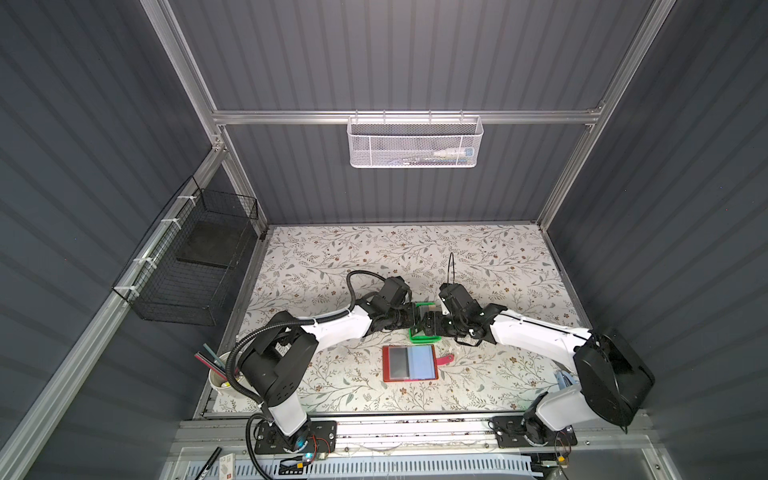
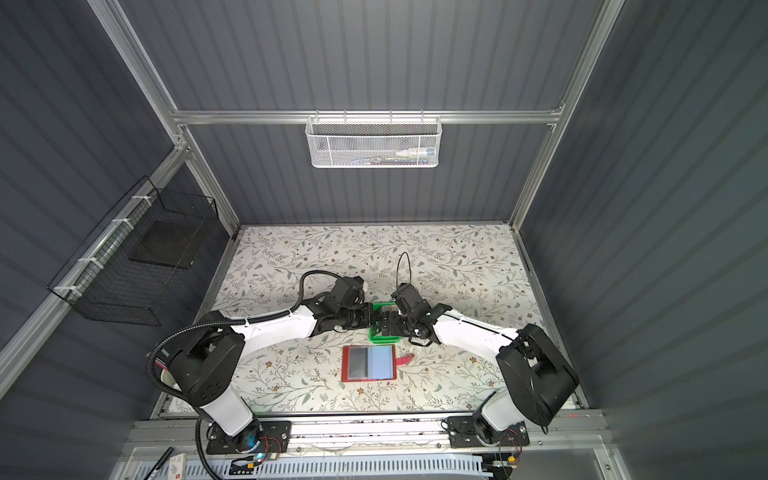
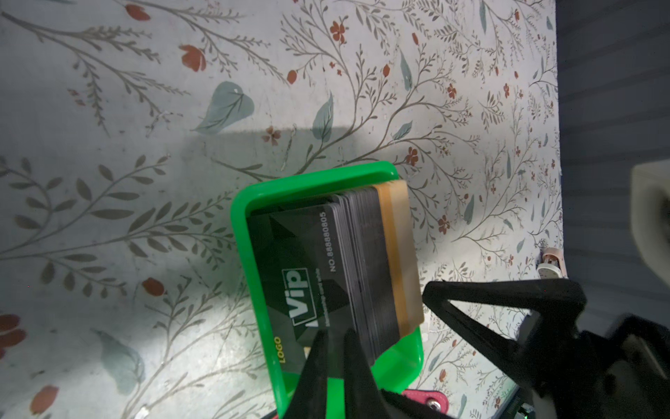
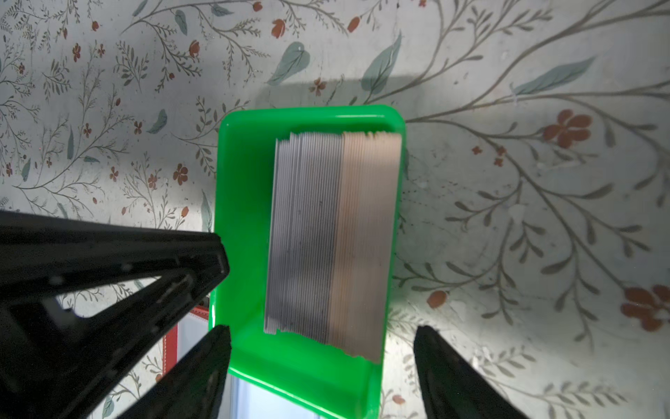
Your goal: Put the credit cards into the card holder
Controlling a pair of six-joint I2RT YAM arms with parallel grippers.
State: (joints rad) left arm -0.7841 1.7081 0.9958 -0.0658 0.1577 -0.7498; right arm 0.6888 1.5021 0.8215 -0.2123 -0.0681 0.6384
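Pinching the front credit card (image 3: 301, 261), left pincer (image 3: 335, 335) narrow — right pincer (image 4: 322, 337) wide — both indistinct from above.

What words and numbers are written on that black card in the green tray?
"Vip": white letters on the front black card in the green tray.
"NO.888880805": white, same card.
"LOGO": yellow, same card.
Tiny line beside "Vip": too blurred to read.
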